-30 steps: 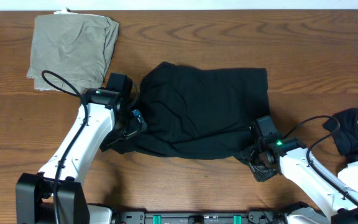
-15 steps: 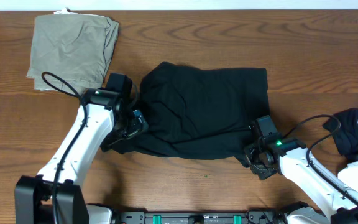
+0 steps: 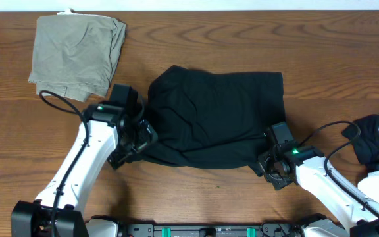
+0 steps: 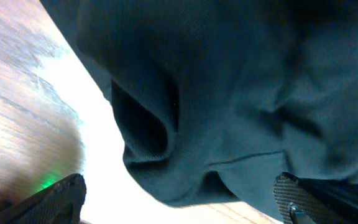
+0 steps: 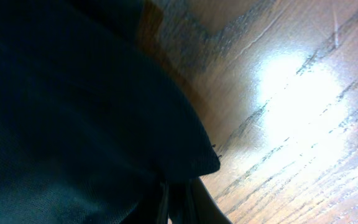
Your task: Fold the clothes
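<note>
A black garment (image 3: 216, 115) lies loosely folded across the middle of the table. My left gripper (image 3: 139, 137) is at its front left edge. In the left wrist view this gripper (image 4: 179, 208) stands open, its fingertips (image 4: 55, 199) wide apart, with the rumpled black hem (image 4: 185, 180) just ahead of them and the wood showing underneath. My right gripper (image 3: 266, 163) is at the garment's front right corner. From the right wrist camera this gripper (image 5: 178, 202) is shut, pinching the black corner (image 5: 185, 158) low against the table.
An olive-khaki folded garment (image 3: 77, 52) lies at the back left. More black and white clothes (image 3: 374, 138) are heaped at the right edge, beside my right arm's cable. Bare wood (image 3: 196, 197) runs in front of the garment.
My right gripper has closed on the garment's front right corner. My left arm has shifted slightly toward the front along the left edge, still open.
</note>
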Controlling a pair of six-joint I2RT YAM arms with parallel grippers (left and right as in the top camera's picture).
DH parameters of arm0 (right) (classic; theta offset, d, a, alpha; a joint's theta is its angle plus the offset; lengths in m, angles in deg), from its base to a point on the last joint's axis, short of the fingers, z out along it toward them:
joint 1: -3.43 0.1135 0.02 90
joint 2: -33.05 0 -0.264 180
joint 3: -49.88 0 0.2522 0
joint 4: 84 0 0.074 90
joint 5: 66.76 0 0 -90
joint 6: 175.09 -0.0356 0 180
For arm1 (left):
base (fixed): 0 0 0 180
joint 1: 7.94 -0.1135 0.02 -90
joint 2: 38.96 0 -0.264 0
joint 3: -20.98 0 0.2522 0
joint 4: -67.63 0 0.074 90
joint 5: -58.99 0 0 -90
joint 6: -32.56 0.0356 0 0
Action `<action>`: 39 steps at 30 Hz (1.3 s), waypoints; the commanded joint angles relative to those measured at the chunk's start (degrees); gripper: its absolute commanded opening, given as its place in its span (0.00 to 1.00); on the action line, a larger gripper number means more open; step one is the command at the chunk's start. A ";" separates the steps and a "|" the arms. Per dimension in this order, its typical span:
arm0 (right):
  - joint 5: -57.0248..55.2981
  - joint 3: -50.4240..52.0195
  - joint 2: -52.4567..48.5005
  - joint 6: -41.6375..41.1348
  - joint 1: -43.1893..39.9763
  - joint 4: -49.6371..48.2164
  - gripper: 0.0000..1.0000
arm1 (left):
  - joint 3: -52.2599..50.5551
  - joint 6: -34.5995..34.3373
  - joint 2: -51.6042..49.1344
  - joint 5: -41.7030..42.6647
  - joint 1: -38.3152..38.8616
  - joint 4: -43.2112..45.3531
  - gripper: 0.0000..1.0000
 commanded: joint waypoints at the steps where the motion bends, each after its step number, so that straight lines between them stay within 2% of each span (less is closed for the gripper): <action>1: -1.22 0.68 -0.59 1.53 0.35 0.02 0.09 | -3.10 -0.96 0.04 2.45 -0.37 2.67 0.98; 10: -1.22 0.68 -0.59 2.34 0.35 -0.15 0.10 | -5.84 -1.01 0.04 4.85 -0.35 9.22 1.00; 13: -1.20 0.68 -0.59 2.34 0.35 -0.20 0.10 | -5.84 -0.48 0.04 4.83 -0.35 9.16 0.78; 17: -1.18 0.68 -0.59 2.34 0.35 -0.17 0.11 | -5.79 1.99 0.04 4.79 -0.35 9.22 0.36; 19: -1.20 0.68 -0.59 2.34 0.35 -0.17 0.11 | -5.64 2.10 0.11 4.79 -0.35 9.14 0.27; 23: -1.18 0.68 -0.59 2.36 0.35 -0.15 0.11 | -2.69 3.61 0.22 4.81 -0.35 6.58 0.15; 26: -1.18 0.68 -0.59 2.38 0.35 -0.17 0.11 | 1.46 4.31 0.22 4.68 -0.35 3.43 0.14; 31: -1.18 0.68 -0.59 2.36 0.35 -0.20 0.11 | 6.99 3.10 0.22 -0.28 -0.35 1.66 0.13; 32: -1.18 0.68 -0.59 2.36 0.35 -0.17 0.11 | 7.28 2.49 0.22 -1.09 -0.35 2.34 0.08; 34: -1.18 0.68 -0.59 2.36 0.35 -0.20 0.11 | 7.30 1.79 0.13 -1.46 -0.35 4.59 0.06; 39: -0.70 0.68 -0.59 2.36 0.35 -0.17 0.11 | 7.28 1.57 -0.83 -1.46 -0.35 10.80 0.06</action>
